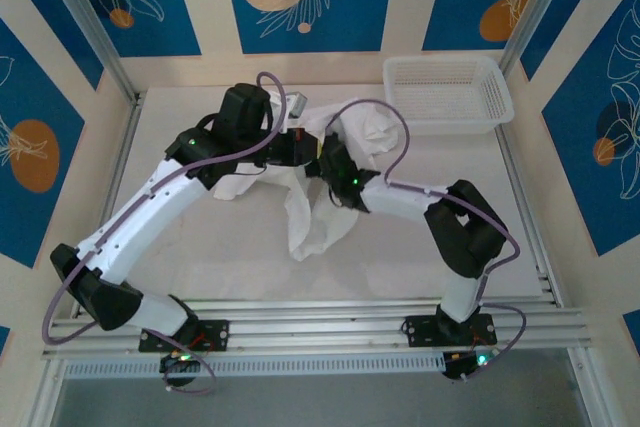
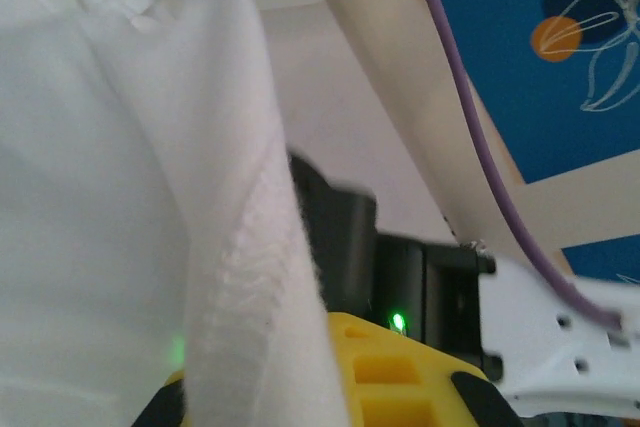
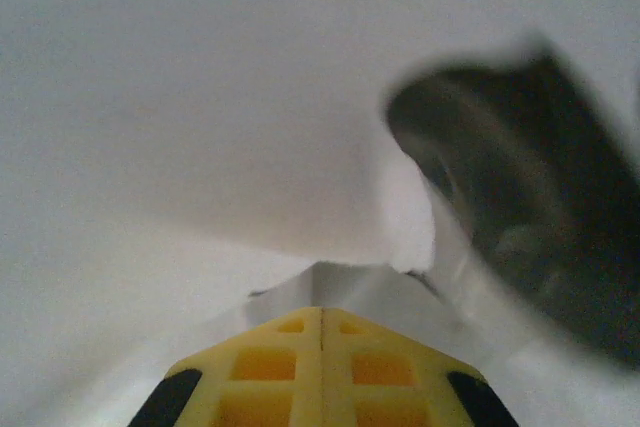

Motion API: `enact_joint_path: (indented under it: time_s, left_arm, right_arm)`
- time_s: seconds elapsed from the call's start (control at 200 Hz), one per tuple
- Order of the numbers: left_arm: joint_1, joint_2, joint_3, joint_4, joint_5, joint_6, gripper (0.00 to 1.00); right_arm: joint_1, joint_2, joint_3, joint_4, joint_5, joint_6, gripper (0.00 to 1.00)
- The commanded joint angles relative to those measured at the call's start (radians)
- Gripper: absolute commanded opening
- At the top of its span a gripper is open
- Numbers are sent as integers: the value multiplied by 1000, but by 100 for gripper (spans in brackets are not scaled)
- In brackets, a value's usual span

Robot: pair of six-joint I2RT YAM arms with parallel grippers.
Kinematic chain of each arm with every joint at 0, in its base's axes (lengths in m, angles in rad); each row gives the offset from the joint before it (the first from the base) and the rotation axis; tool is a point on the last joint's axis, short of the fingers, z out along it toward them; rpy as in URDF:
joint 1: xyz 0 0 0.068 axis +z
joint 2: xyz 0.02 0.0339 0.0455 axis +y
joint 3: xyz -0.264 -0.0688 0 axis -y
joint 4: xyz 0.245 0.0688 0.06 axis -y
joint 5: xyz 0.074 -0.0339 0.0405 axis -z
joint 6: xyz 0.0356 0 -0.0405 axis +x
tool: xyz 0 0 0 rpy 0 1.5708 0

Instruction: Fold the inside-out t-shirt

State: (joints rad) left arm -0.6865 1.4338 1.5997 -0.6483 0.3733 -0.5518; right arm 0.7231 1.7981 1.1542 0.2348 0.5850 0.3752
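While raised at far centre, inside-out t-shirt (image 1: 318, 219): pinched so its cloth is left hanging free.
left gripper (image 1: 296, 147): clamped on it.
right gripper (image 3: 322, 319): clamped on it.

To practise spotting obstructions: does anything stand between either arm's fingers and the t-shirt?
Nothing visible does: the white t-shirt drapes directly against the left fingers and right fingers. The mesh basket sits apart, far right.
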Motion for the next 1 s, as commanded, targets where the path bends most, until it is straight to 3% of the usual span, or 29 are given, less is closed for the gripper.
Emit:
enact_joint_path:
  time_s: [0.0,0.075,0.23,0.335,0.525,0.68,0.77,0.995]
  left_arm:
    - [-2,14,47,37,80,-9,0]
    - [-2,58,118,23,73,-37,0]
    - [5,126,233,18,-16,-123,0]
    - [32,163,273,9,-76,-165,1]
    - [60,200,299,36,-8,-233,0]
    - [42,179,293,32,78,-212,0]
    - [8,151,296,41,134,-192,0]
    - [-61,75,309,18,120,-103,0]
  right_arm:
    - [-18,41,64,-152,-118,140,0]
    - [-1,63,89,-151,-142,170,0]
    - [132,58,-29,-17,47,158,0]
    - [191,11,-91,-5,87,235,0]
    - [282,65,-99,124,149,85,0]
    - [180,158,38,-48,-164,167,0]
    - [140,224,114,-128,-246,192,0]
    - [59,381,301,-326,-651,344,0]
